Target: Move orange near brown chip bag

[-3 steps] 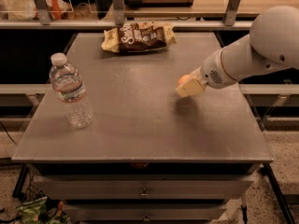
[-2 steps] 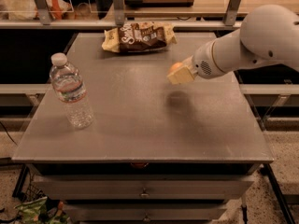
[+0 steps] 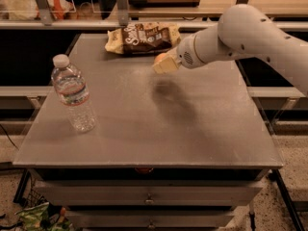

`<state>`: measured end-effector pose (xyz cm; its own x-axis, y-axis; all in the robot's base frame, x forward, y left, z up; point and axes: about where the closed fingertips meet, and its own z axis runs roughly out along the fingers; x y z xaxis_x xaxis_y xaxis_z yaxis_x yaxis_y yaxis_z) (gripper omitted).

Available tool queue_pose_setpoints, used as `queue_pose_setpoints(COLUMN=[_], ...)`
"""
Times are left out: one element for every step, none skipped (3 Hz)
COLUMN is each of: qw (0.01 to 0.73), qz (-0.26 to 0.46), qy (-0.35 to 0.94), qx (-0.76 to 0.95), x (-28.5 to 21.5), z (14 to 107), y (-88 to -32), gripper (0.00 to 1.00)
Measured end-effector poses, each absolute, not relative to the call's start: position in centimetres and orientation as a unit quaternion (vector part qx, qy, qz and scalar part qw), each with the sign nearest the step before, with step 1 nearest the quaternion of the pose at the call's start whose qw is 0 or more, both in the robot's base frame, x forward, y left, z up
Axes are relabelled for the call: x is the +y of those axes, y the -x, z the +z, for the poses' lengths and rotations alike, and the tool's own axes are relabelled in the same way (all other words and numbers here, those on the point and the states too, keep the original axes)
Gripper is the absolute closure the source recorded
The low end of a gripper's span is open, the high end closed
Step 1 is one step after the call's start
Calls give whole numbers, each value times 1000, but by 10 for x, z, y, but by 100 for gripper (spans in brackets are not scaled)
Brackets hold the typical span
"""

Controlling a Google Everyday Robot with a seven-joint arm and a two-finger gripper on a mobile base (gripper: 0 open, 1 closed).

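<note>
- Shifted left and toward the far edge since a second ago: arm (image 3: 250, 32) and gripper (image 3: 163, 65), from the right middle of the desk (image 3: 202, 134) to a spot just in front of the brown chip bag (image 3: 144, 36).
- Desk: grey, flat-topped, with drawers (image 3: 149, 196) under the front edge.
- Arm: white, reaching in from the right, raised off the surface, throwing a dark shadow (image 3: 166, 95) on the desk below.
- Water bottle (image 3: 73, 94): clear, white-capped, upright near the left edge, well apart from the rest, same place as before.
- Brown chip bag: lying flat at the far edge, pale yellow ends, unmoved.
- Gripper: pale fingers clamped on the orange (image 3: 160, 58), held above the desk near the bag's right end, apparently not touching the bag.
- Orange: partly hidden by the fingers, lifted off the surface, just beside the bag.
</note>
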<state>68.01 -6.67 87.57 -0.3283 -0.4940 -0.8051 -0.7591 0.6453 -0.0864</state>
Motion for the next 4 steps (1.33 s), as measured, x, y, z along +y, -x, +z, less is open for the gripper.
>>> queue_pose_setpoints(qw=[439, 444, 438, 428], qz=[162, 165, 165, 164], qy=[405, 418, 431, 434], qx=[785, 775, 772, 775], x=[-42, -24, -13, -7], z=[879, 878, 870, 859], y=[-717, -745, -761, -767], gripper=[100, 100, 100, 100])
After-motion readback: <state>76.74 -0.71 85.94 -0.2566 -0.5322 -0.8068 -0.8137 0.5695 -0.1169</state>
